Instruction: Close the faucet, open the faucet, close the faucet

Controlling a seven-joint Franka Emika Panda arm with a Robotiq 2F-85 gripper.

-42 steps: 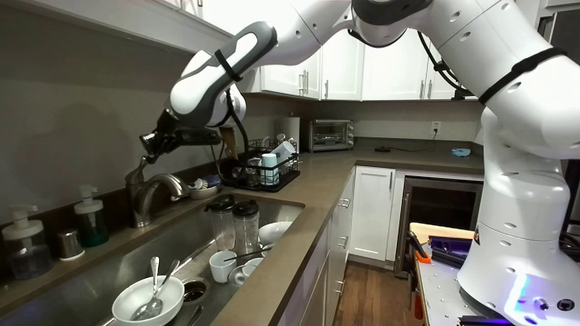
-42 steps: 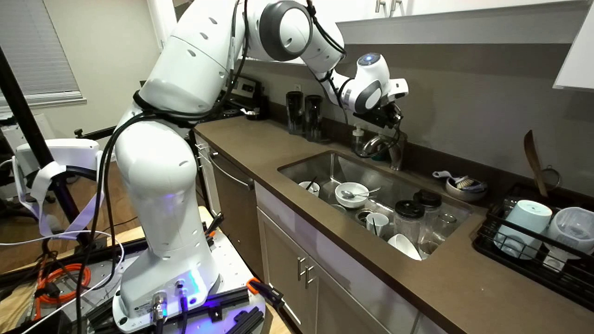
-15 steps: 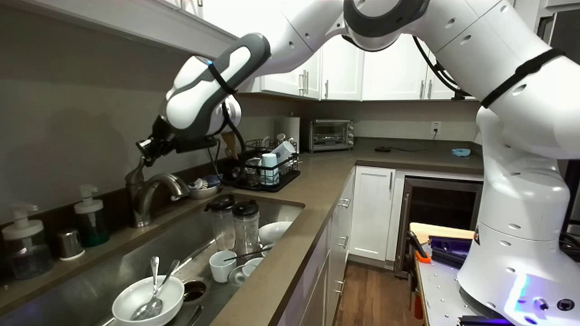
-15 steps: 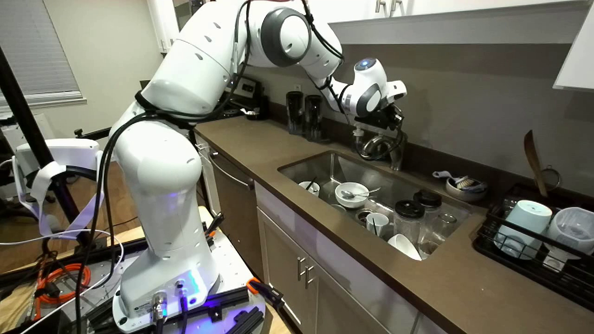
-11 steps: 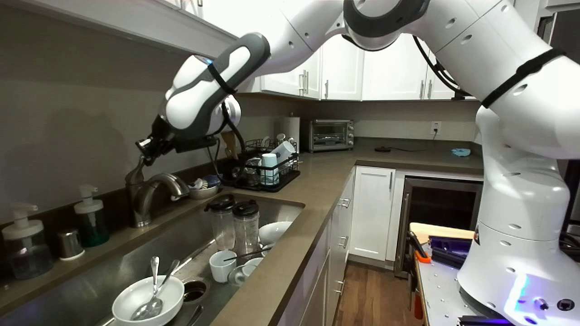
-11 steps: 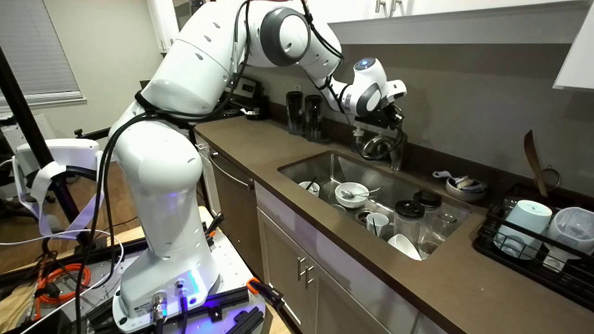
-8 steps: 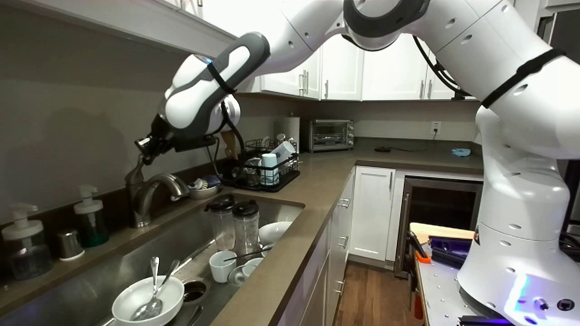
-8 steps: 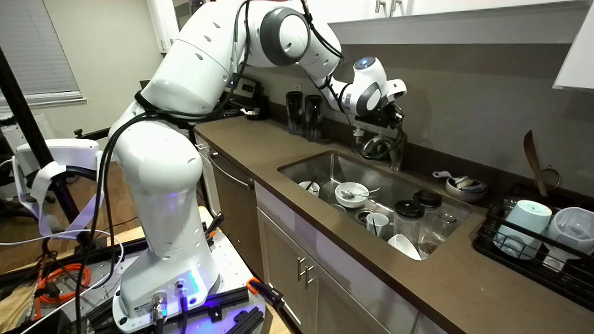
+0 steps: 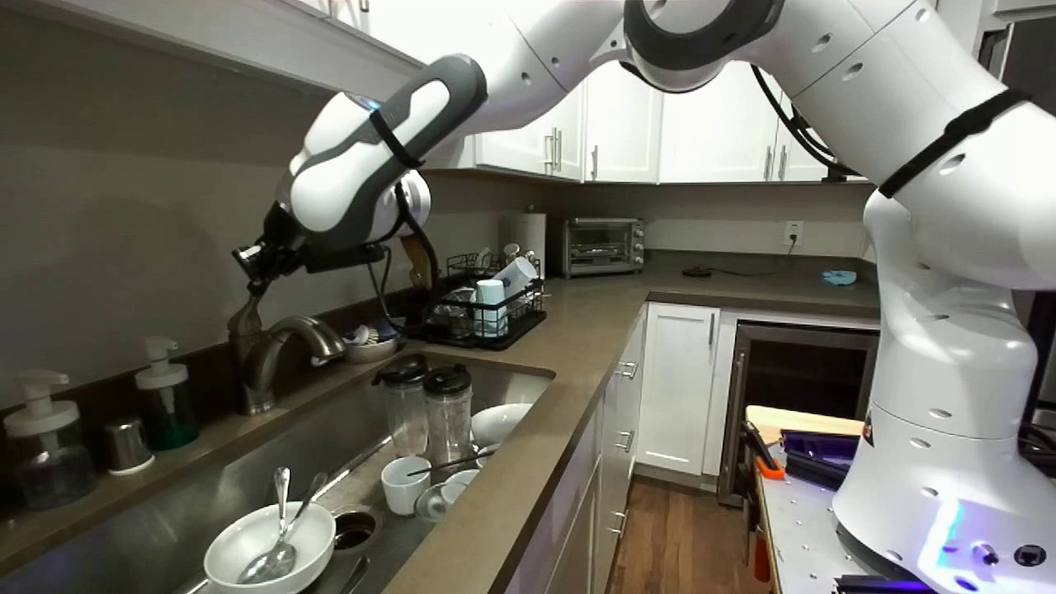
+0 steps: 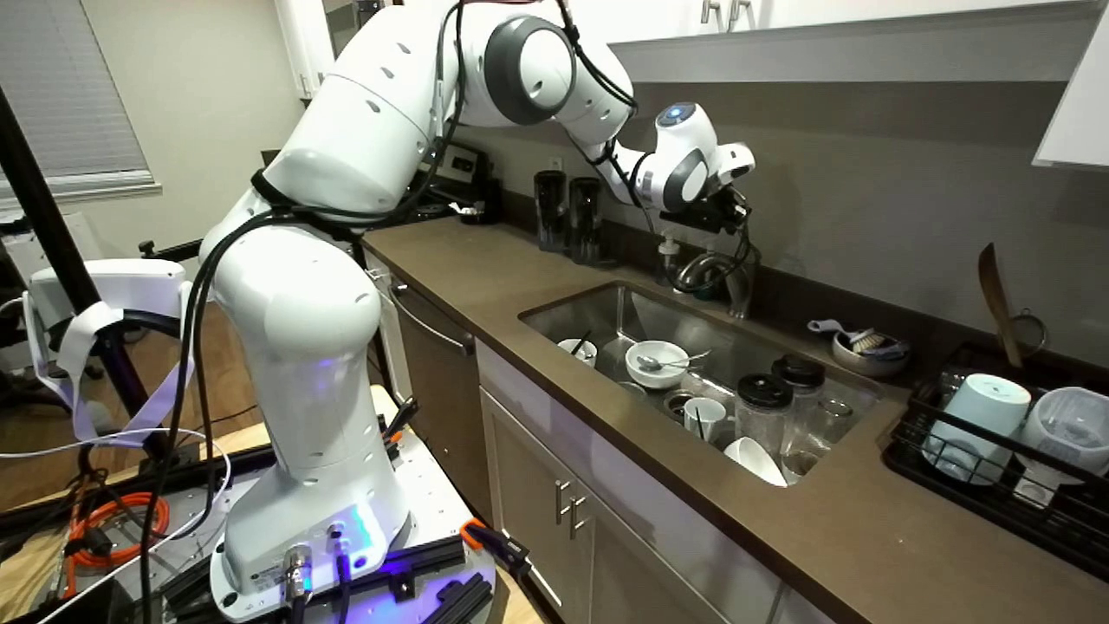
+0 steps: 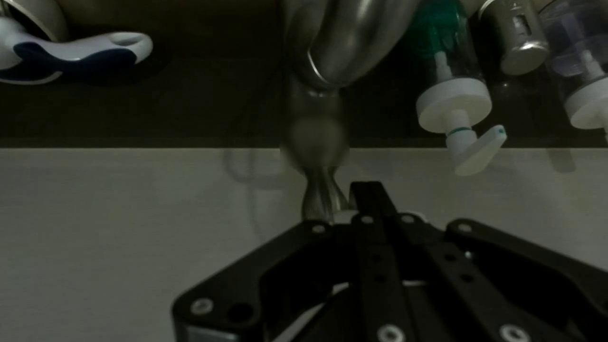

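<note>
The silver brushed-metal faucet stands behind the sink, its arched spout (image 9: pixel 299 332) over the basin. The spout also shows in an exterior view (image 10: pixel 698 270), partly behind a black cable. Its slim lever handle (image 9: pixel 245 318) points up. The lever (image 11: pixel 322 194) widens at its end in the wrist view. My gripper (image 9: pixel 257 289) is at the lever's top in an exterior view. In the wrist view the gripper (image 11: pixel 366 185) is shut with its fingertips together and nothing between them. The fingers stand right beside the lever, on its right there; touching cannot be told. The lever's tip is hidden by the gripper.
Pump bottles (image 9: pixel 165 400) and a metal cap (image 9: pixel 128 445) stand beside the faucet. The sink holds a white bowl (image 9: pixel 239 528) with spoons, cups (image 9: pixel 404 485) and lidded jars (image 9: pixel 450 412). A brush bowl (image 9: pixel 370 352) and dish rack (image 9: pixel 524 318) stand beyond. The wall is close behind.
My shut gripper has moved slightly left in an exterior view. The lever's visible top sits slightly further left than before. The spout and dishes have not moved.
</note>
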